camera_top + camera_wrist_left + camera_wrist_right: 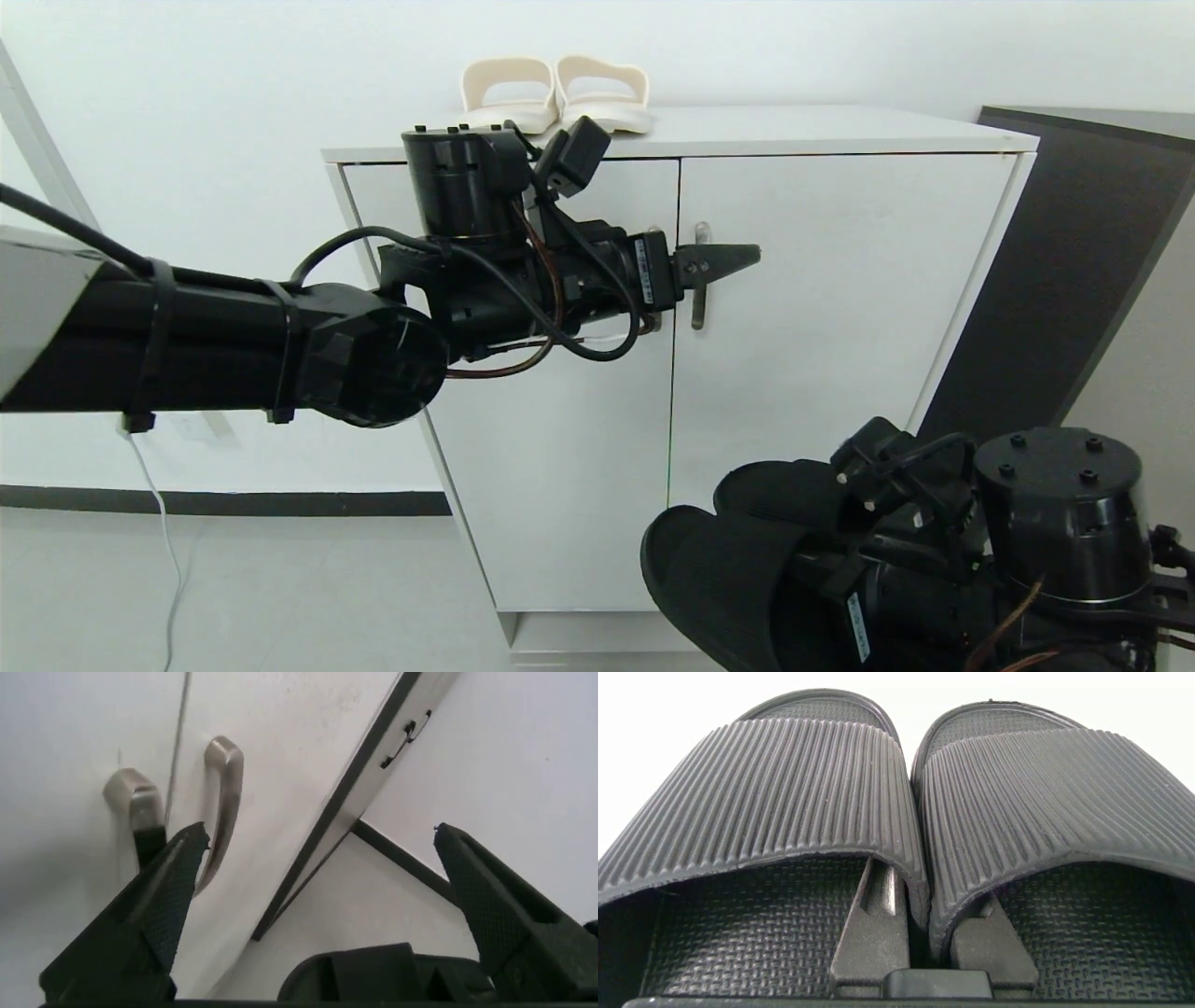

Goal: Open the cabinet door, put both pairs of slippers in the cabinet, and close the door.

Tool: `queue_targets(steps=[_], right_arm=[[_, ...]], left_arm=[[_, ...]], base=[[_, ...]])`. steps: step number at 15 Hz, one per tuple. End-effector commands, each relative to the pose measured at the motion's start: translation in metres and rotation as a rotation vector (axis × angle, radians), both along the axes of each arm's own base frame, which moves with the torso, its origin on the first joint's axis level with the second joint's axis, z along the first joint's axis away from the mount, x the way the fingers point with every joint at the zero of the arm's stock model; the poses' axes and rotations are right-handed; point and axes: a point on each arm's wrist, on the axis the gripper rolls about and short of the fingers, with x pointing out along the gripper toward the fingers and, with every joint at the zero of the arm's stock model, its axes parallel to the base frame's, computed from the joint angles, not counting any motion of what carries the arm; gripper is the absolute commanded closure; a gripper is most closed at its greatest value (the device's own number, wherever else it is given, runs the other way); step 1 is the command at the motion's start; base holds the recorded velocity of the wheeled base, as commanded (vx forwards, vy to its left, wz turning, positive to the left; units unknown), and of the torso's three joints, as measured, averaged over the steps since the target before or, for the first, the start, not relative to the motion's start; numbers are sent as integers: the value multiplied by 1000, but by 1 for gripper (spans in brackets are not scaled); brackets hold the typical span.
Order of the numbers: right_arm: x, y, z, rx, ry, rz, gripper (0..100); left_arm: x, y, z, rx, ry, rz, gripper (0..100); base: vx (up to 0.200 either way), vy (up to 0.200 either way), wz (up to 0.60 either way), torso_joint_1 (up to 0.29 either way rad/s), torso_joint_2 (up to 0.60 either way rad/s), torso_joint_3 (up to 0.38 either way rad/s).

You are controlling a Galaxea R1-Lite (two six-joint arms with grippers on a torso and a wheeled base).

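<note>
While both cabinet [822,308] doors sit shut at centre frame, I've got the left gripper [738,257] level with the door handles [698,280], fingers spread wide, one tip just beside a handle, gripping nothing. Lower right of the head view, my right gripper [929,943] has its fingers clenched on the black slippers [738,560], pinching their inner edges together. The cream slippers [555,93] rest on the cabinet top, upper centre.
</note>
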Motion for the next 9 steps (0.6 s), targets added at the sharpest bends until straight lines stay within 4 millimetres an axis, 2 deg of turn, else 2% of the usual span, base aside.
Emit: queue_targets(steps=[1,4,9], right_arm=[[0,0,0,-1,0,0,100],[0,0,0,1,1,2,100],[-1,1,0,0,0,6,100]], left_arm=[[11,-6,-7,13,-2,26,0],[20,-11,-14,22,9,40,0],[23,-13,-16,26,15,38,0]], base=[[0,0,0,0,0,0],[0,0,0,0,0,0],[0,0,0,0,0,0]])
